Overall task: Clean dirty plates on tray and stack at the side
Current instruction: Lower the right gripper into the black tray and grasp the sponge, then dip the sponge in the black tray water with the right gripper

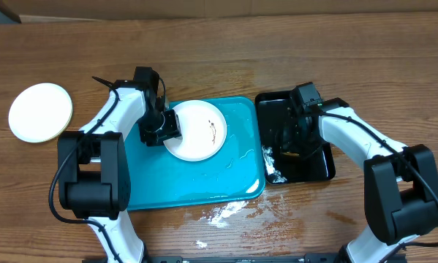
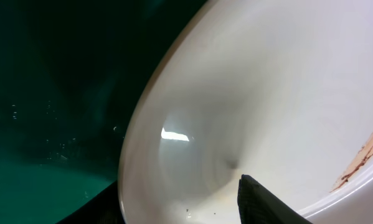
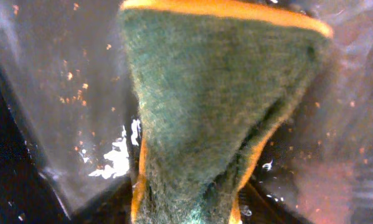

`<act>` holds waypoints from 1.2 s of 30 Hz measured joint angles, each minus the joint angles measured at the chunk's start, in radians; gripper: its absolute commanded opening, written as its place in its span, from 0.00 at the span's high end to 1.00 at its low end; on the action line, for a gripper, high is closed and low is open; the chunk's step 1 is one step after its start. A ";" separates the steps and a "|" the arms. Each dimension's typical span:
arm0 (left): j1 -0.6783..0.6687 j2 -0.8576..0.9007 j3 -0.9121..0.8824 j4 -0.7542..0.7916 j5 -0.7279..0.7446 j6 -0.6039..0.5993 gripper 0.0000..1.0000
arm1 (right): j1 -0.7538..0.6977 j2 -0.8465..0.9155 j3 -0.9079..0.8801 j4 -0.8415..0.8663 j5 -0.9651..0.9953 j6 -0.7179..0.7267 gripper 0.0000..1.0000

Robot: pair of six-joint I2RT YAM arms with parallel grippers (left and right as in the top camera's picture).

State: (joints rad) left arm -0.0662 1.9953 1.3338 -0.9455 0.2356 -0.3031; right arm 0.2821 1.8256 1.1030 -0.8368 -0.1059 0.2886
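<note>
The left gripper is closing its jaws on the left rim of a white plate over the turquoise tray. The right gripper, jaws closed on a green scouring sponge, hangs above the black tray, well to the plate's right. Only the right wrist view shows the sponge clearly, and the left wrist view shows the plate's brown smear up close.
</note>
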 measured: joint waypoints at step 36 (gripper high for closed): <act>-0.031 -0.002 0.001 0.069 -0.088 0.015 0.96 | -0.011 0.014 0.121 -0.061 0.016 -0.073 0.96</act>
State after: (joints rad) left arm -0.0971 1.9934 1.3346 -0.8768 0.1474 -0.2878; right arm 0.2710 1.8397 1.2236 -0.8974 -0.0898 0.2153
